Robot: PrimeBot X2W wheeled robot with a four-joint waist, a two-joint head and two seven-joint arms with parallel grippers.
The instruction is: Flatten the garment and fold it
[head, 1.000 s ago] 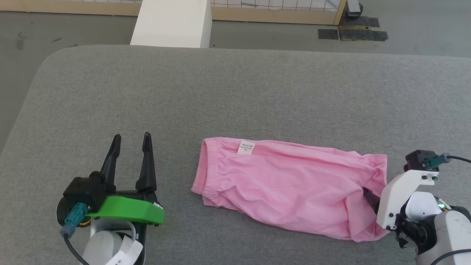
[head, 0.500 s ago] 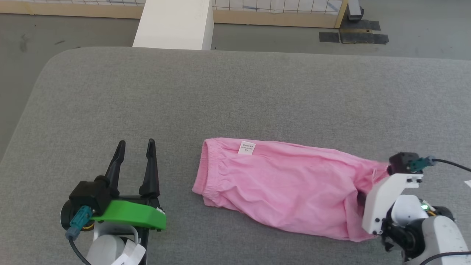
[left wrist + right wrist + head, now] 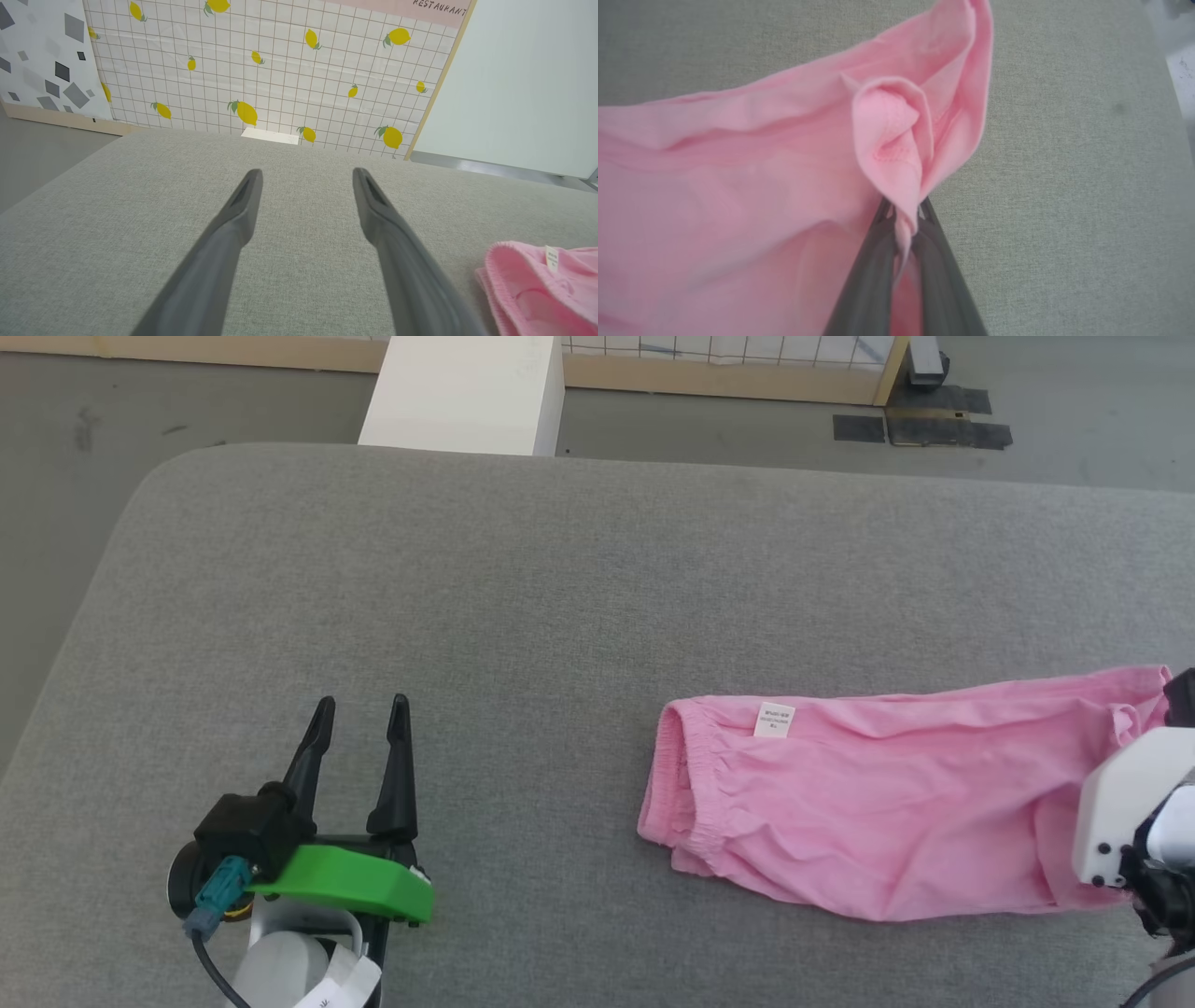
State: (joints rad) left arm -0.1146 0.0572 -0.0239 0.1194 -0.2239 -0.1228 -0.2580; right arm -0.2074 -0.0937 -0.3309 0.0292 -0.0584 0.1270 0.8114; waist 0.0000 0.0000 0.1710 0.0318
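The right gripper (image 3: pixel 903 212), open a second ago, is now pinched shut on a leg hem of the pink shorts (image 3: pixel 887 803), which lie on the grey pad (image 3: pixel 523 579) farther right of the wide-open left gripper (image 3: pixel 362 703) than before.

Dark two-fingered right hand (image 3: pixel 903 219) is mostly off the right edge in the head view, the rest behind its white bracket (image 3: pixel 1125 812). Up close, a pinched fold of the light pink thin cloth shorts (image 3: pixel 887 812) covers its fingertips (image 3: pixel 878 242). Shorts run off the left and bottom edges there, and off the left wrist view's lower right corner. Print on the small white label (image 3: pixel 774 720) is too tiny to read.
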